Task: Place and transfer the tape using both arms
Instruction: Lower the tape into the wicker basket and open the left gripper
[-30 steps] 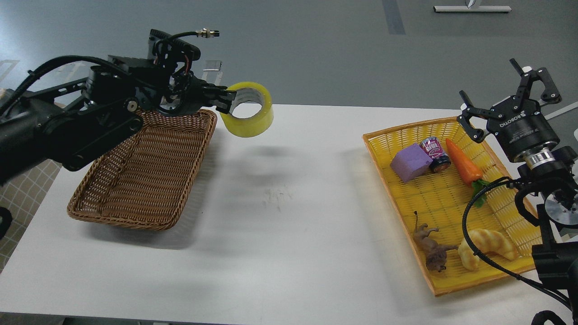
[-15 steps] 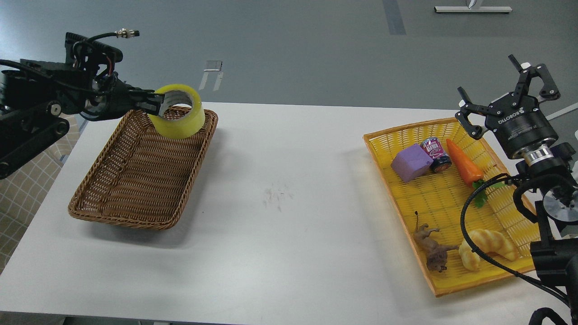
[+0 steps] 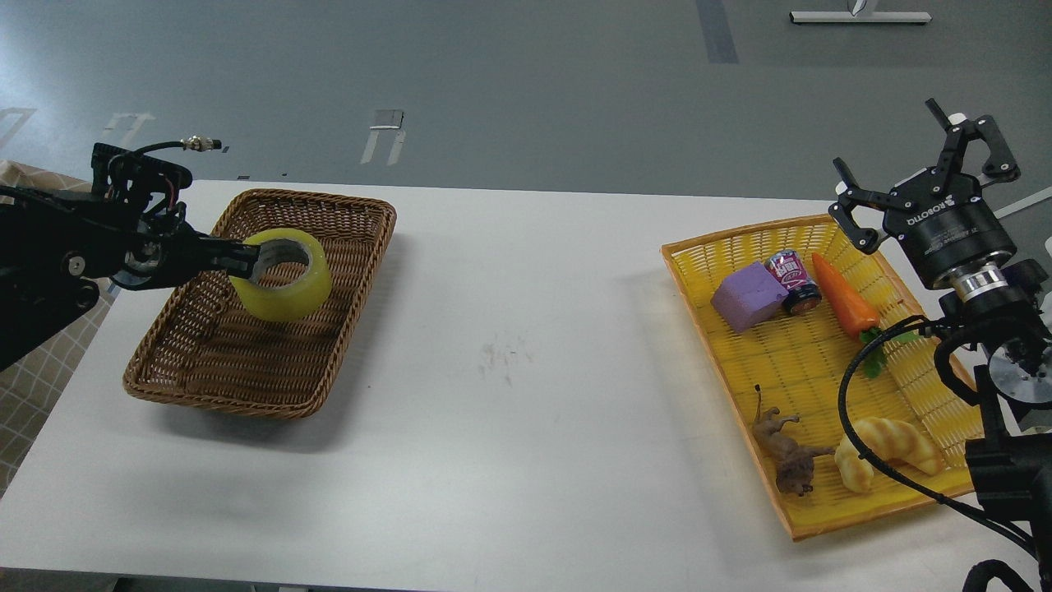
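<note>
The tape [image 3: 283, 278], a wide yellow translucent roll with a grey-white core, hangs low over the middle of the brown wicker basket [image 3: 345, 271] at the table's left. My left gripper [image 3: 243, 260] comes in from the left and is shut on the roll's left wall, one finger inside the ring. I cannot tell whether the roll touches the basket floor. My right gripper [image 3: 920, 164] is open and empty, raised above the far right corner of the yellow tray [image 3: 699, 284].
The yellow tray holds a purple block [image 3: 746, 297], a small can [image 3: 793, 282], a toy carrot [image 3: 843, 300], a toy animal [image 3: 785, 454] and a croissant toy [image 3: 889, 448]. White table [image 3: 526, 411] lies between basket and tray.
My left gripper has carried the tape leftward from beyond the basket's right edge and down into the basket. The right arm has barely moved.
</note>
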Tool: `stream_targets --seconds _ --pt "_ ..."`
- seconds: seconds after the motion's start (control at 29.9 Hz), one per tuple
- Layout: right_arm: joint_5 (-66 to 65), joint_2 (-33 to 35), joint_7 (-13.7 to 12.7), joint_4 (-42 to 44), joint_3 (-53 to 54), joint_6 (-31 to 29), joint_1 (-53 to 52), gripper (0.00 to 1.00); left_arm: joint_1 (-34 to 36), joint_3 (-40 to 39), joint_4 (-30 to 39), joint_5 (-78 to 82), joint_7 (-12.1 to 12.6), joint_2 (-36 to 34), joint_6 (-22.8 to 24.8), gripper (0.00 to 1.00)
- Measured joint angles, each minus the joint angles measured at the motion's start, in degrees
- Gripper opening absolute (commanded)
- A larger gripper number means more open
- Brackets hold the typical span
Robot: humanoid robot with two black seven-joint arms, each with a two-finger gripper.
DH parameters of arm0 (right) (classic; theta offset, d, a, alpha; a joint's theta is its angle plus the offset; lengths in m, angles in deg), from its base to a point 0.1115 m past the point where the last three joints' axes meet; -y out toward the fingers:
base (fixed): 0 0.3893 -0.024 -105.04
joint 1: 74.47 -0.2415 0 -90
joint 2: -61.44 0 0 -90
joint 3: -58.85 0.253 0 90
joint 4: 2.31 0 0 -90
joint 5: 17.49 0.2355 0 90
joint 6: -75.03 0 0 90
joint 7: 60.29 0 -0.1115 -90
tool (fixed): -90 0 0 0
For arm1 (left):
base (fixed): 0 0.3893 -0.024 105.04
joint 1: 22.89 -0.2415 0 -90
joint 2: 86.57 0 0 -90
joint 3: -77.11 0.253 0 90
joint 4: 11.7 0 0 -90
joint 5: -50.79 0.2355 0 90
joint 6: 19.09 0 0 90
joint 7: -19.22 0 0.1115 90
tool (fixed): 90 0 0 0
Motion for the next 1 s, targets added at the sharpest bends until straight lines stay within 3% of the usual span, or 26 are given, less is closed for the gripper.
stream_targets --seconds 0.57,0.6,0.63,0.67,0.7,1.0 --pt "0.0 0.0 0.0 0.0 0.0 0.0 0.1 1.0 -2.8 0.0 -4.0 -0.3 0.2 1.2 0.0 0.0" --pt "0.0 0.0 0.0 0.0 0.0 0.0 0.1 1.0 -2.8 0.0 -4.0 -0.3 0.3 1.2 0.0 0.07" --pt "0.0 0.0 0.0 0.0 0.0 0.0 0.1 1.0 -2.8 -0.1 -4.0 -0.4 0.3 1.2 0.0 0.23" --pt "0.0 0.0 0.0 0.0 0.0 0.0 0.1 1.0 -2.8 -0.1 -4.0 -0.5 0.4 1.2 0.0 0.58" --pt "0.0 0.0 0.0 0.0 0.0 0.0 0.1 1.0 -2.8 -0.1 -4.0 -0.8 0.6 1.2 0.0 0.66" --pt "0.0 0.0 0.0 0.1 0.0 0.0 0.0 1.0 -2.8 -0.1 -3.9 -6.2 1.2 1.2 0.0 0.81"
